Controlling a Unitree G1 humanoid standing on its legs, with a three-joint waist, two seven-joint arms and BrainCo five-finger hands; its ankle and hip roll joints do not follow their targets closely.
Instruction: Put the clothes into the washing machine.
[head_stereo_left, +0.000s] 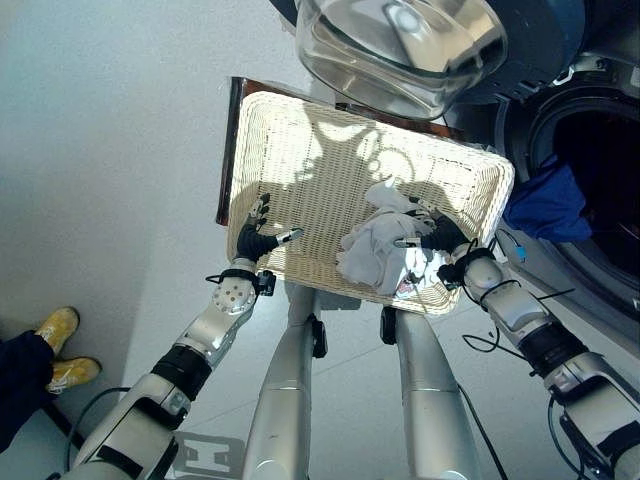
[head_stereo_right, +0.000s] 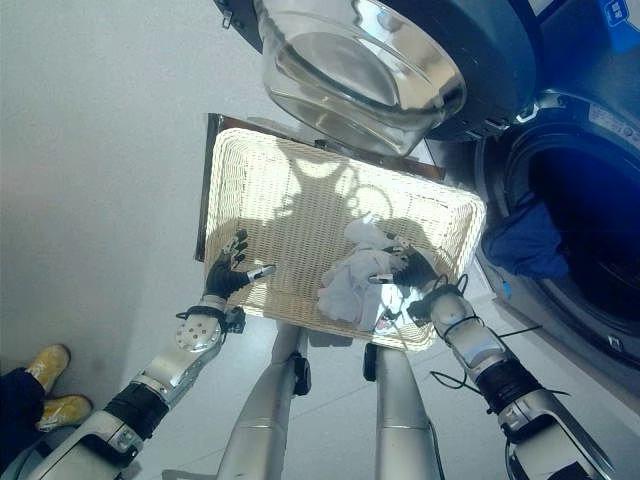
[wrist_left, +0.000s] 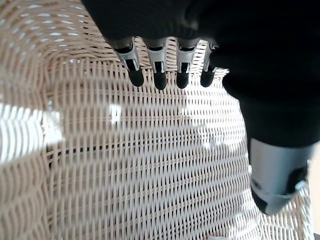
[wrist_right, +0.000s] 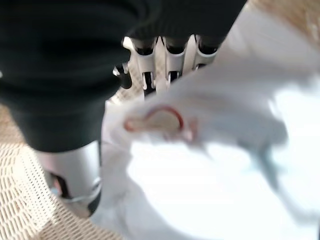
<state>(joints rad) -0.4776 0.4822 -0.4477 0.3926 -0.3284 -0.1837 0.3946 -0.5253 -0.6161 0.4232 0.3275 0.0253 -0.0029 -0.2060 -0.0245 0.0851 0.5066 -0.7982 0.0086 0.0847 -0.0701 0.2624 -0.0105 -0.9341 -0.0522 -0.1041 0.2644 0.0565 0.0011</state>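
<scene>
Inside the basket (head_stereo_left: 300, 150), right hand (head_stereo_left: 440, 236) open at white cloth (head_stereo_left: 372, 250); left hand (head_stereo_left: 256, 238) relaxed.

note: some of the right hand (wrist_right: 165, 60) fingertips are covered by the white cloth (wrist_right: 225, 165); the hand can still be seen to be open.

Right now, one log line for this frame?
left robot hand: open over wicker basket | right robot hand: on white garment, open | blue cloth: at washer opening
</scene>
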